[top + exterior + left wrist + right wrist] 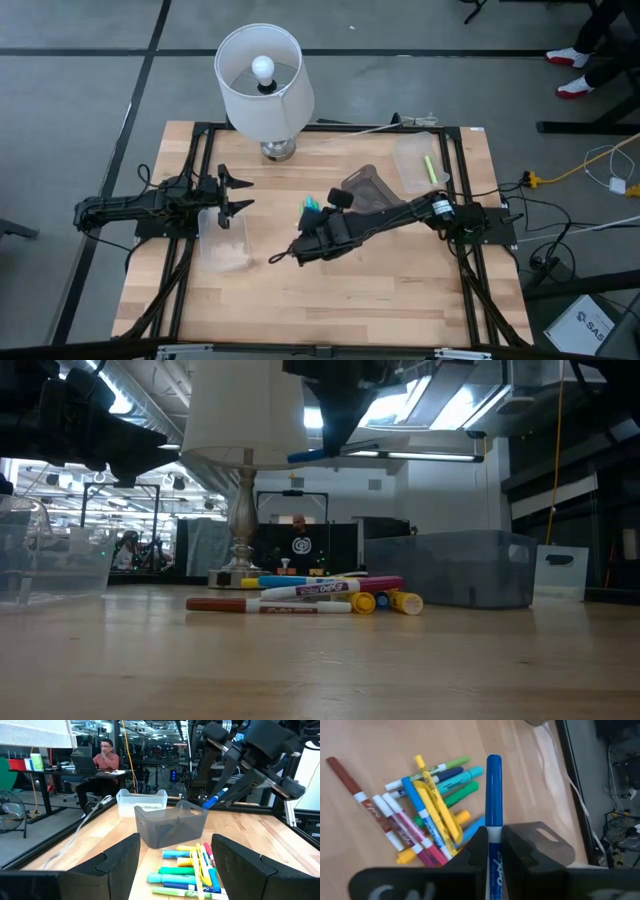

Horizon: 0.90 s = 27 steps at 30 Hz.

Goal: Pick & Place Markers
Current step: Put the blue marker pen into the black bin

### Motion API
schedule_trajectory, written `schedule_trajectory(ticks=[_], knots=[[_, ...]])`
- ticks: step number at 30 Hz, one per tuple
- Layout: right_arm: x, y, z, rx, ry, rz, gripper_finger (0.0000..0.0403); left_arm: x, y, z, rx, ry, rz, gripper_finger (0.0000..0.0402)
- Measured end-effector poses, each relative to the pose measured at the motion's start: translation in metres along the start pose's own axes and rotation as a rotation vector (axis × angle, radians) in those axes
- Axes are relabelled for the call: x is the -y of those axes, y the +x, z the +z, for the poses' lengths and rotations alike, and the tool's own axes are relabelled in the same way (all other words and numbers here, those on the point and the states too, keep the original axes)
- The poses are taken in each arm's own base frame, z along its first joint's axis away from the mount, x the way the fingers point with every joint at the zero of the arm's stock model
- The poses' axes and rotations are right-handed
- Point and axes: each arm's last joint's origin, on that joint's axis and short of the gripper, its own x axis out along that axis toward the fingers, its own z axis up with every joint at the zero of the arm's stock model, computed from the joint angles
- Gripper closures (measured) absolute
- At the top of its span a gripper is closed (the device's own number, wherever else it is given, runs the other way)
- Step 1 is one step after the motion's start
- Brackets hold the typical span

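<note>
Between its pressed-together fingers, the right gripper (493,851) pinches a blue capped marker pen (493,795) lifted clear above the loose pile of coloured markers (427,815). Carrying it level toward the smoky grey plastic bin (172,826) beyond seems wise. The left wrist view shows the spread, idle left gripper (172,862) facing that pile.

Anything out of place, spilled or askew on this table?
The loose pile of coloured capped markers lies jumbled on the wooden table, criss-crossed rather than sorted, with a brown marker apart at its edge. One yellow-green marker lies in the clear plastic bin. The right gripper holds a blue marker.
</note>
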Motion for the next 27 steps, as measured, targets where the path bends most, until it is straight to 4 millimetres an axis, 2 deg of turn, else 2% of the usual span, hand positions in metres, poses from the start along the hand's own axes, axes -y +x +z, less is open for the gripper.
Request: schedule_trajectory(ticks=[16,21,27], knots=[[0.003,0.006,-0.002,-0.016,-0.028,-0.020,0.0369,0.000,0.000,0.000,0.000,-0.001,0.000,0.0160],[0.008,0.013,-0.020,-0.069,-0.009,-0.064,0.0369,0.000,0.000,0.000,0.000,0.000,0.000,0.0160],[0.039,0.005,-0.056,-0.085,0.112,-0.135,0.0368,0.000,0.000,0.000,0.000,-0.001,0.000,0.0160]])
